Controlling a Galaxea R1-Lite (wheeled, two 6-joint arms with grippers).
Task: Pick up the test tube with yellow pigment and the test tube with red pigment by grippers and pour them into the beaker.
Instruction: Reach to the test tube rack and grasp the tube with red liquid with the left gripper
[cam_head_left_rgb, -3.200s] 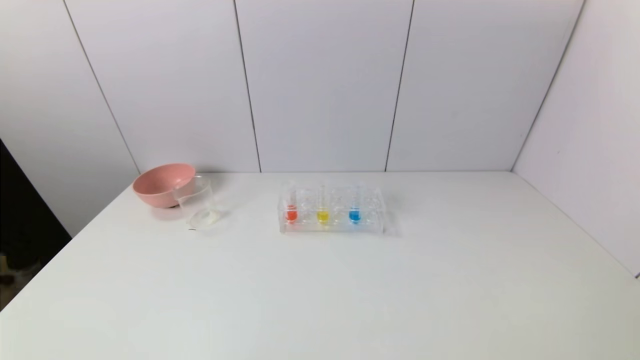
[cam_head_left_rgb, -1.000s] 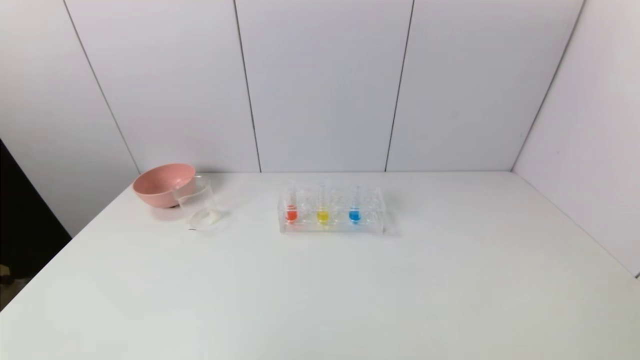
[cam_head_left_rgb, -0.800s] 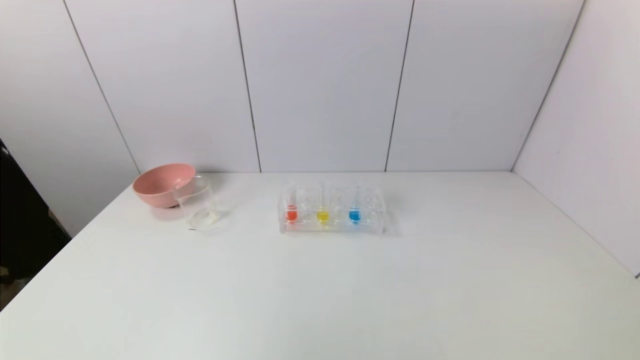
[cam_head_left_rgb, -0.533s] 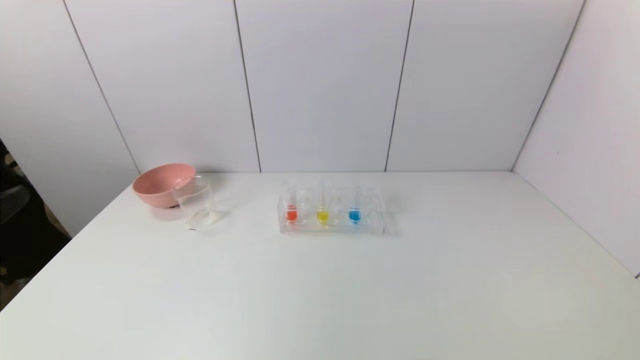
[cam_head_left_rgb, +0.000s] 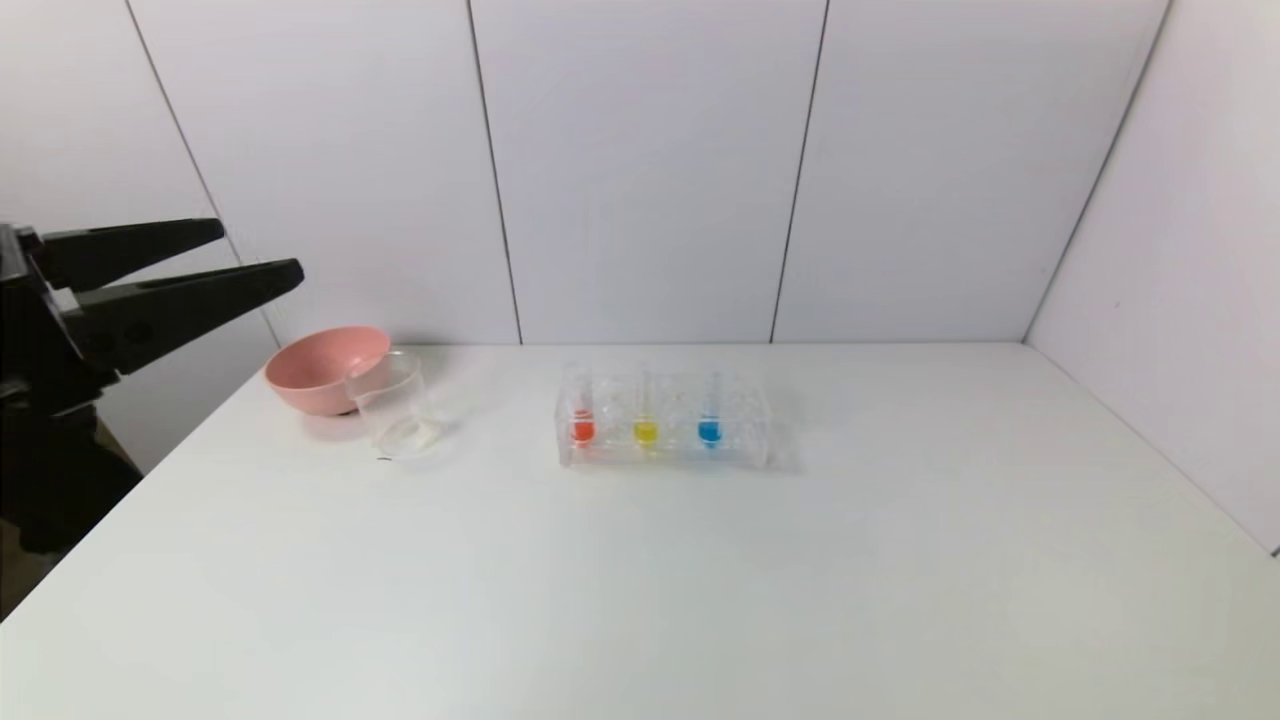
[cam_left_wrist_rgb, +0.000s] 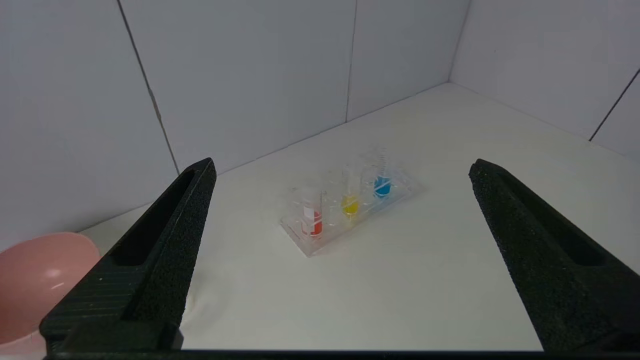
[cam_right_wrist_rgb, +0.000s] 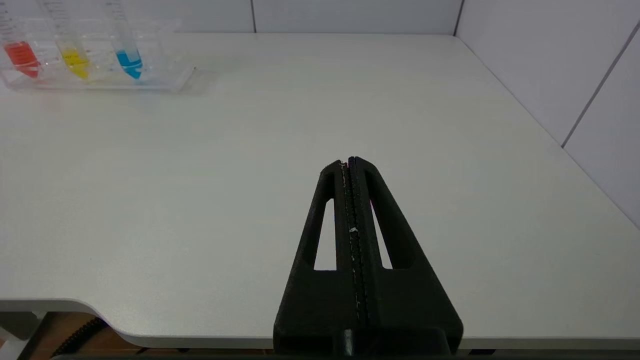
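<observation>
The red pigment tube (cam_head_left_rgb: 582, 425), the yellow pigment tube (cam_head_left_rgb: 646, 428) and a blue tube (cam_head_left_rgb: 709, 428) stand upright in a clear rack (cam_head_left_rgb: 740, 440) at mid-table. The clear beaker (cam_head_left_rgb: 396, 405) stands to the left, in front of the pink bowl. My left gripper (cam_head_left_rgb: 258, 255) is open and empty, raised at the far left above the table's left edge, far from the rack; in its wrist view (cam_left_wrist_rgb: 340, 175) the red tube (cam_left_wrist_rgb: 314, 225) and yellow tube (cam_left_wrist_rgb: 350, 205) lie ahead between the fingers. My right gripper (cam_right_wrist_rgb: 348, 161) is shut and empty over the table's near edge, outside the head view.
A pink bowl (cam_head_left_rgb: 320, 368) sits at the back left, touching or just behind the beaker. White wall panels close the back and right sides. The table's near edge (cam_right_wrist_rgb: 150, 337) shows in the right wrist view.
My left gripper has risen into the head view at the far left, fingers apart. The tubes, rack, beaker and bowl have not moved.
</observation>
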